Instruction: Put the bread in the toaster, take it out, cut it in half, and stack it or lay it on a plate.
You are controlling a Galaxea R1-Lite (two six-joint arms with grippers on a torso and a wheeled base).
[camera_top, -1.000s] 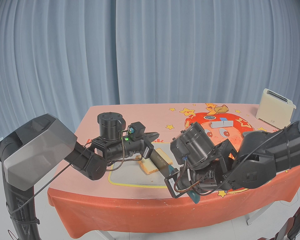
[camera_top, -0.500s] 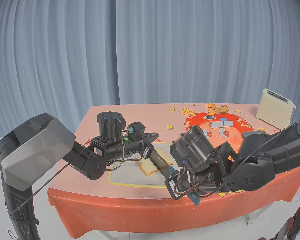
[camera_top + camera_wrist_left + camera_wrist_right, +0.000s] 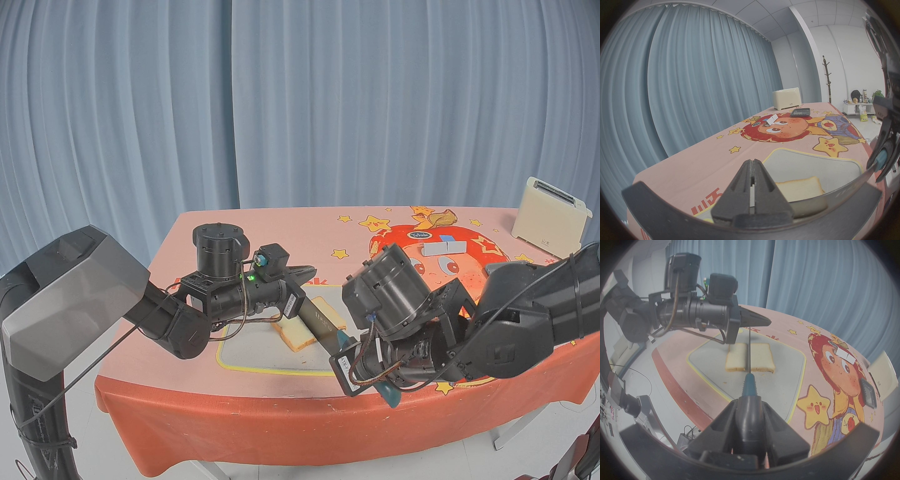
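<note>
Pink tabletop [image 3: 206, 244]: right hand [image 3: 749, 401] grips a knife [image 3: 319, 322] across the bread [image 3: 297, 336]; left hand [image 3: 753, 175] closed, hovering nearby; unpinned, it could skid, halving unevenly.

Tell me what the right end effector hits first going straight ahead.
Likely the bread lying under its knife; the left end effector hangs just beyond, though depth is hard to judge.

An orange tablecloth [image 3: 250, 234] printed with a cartoon face and yellow stars covers the table. 2 small grey pieces [image 3: 433, 250] lie side by side on the face, at the far right. A blue-grey curtain [image 3: 300, 100] hangs behind the table. Farther off in the room stand a coat rack [image 3: 827, 78], a low white shelf [image 3: 850, 108] and a plant [image 3: 878, 93].
</note>
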